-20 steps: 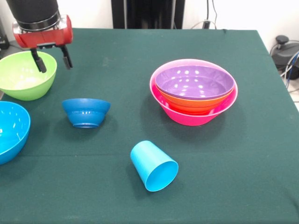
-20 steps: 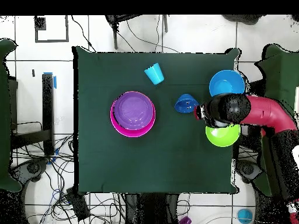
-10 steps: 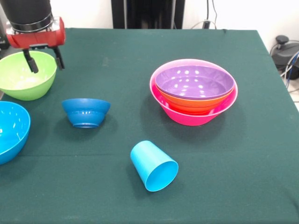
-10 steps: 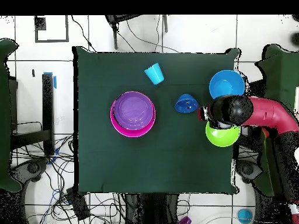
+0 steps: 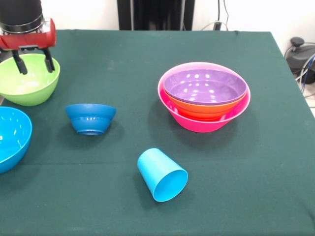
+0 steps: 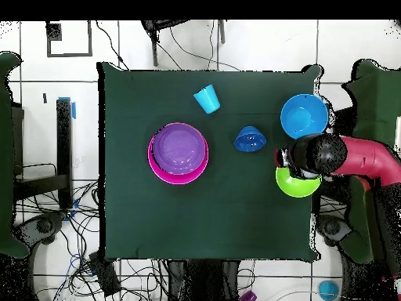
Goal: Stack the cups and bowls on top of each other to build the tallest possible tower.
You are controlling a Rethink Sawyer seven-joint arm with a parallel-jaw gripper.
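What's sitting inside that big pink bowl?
Inside the pink bowl an orange bowl is nested, with a purple bowl in it. Anything beneath them is hidden.

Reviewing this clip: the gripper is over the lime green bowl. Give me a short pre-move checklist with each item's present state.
1. Gripper open: ok, its two fingers stand apart with nothing between them.
2. Gripper lined up with the lime green bowl: ok, the fingers hang over its far rim in the front view.
3. Lime green bowl upright and free: ok, opening up, apart from the sky blue bowl.
4. Tower ready to receive: ok, purple nested in orange in pink, level, top bowl empty.
5. Path to the tower: cannot tell; the small dark blue bowl sits between.
6. Sky blue cup upright: not ok, it lies on its side.
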